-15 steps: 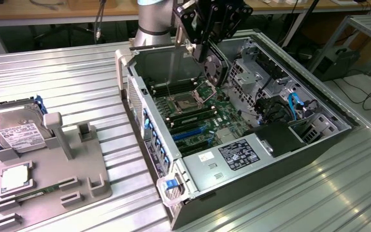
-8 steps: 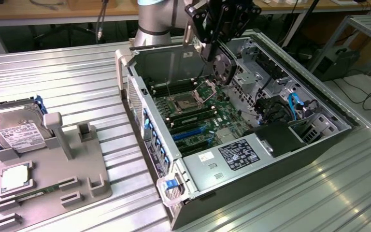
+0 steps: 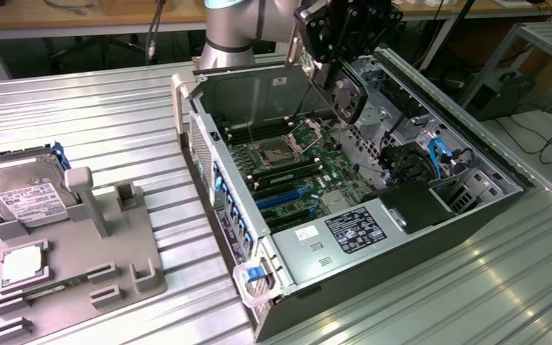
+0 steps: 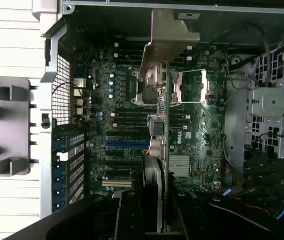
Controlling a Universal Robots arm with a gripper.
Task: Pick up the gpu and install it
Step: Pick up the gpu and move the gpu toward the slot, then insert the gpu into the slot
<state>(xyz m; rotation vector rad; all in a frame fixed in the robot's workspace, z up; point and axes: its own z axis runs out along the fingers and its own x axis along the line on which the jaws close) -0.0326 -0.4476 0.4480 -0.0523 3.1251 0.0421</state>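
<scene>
The gpu (image 3: 345,86) hangs above the open computer case (image 3: 391,237), over the motherboard (image 3: 290,162). It shows a black face and a silver bracket (image 3: 295,52) at one end. My gripper (image 3: 348,29) is shut on it from above. In the wrist view the gpu (image 4: 163,115) appears edge-on, its silver bracket (image 4: 169,37) at the far end, and it runs back between my fingers (image 4: 129,215). Under the card lie the expansion slots, one of them blue (image 4: 126,143), close to the case's rear slot openings (image 4: 66,165). The card is clear of the board.
At the exterior view's left a grey fixture tray (image 3: 127,244) holds a silver hard drive (image 3: 22,194), a processor (image 3: 22,262) and a green memory stick (image 3: 51,289). The case has a power supply (image 3: 353,230), drive cage and blue cables (image 3: 441,154). Ribbed metal table (image 3: 94,115) lies all around.
</scene>
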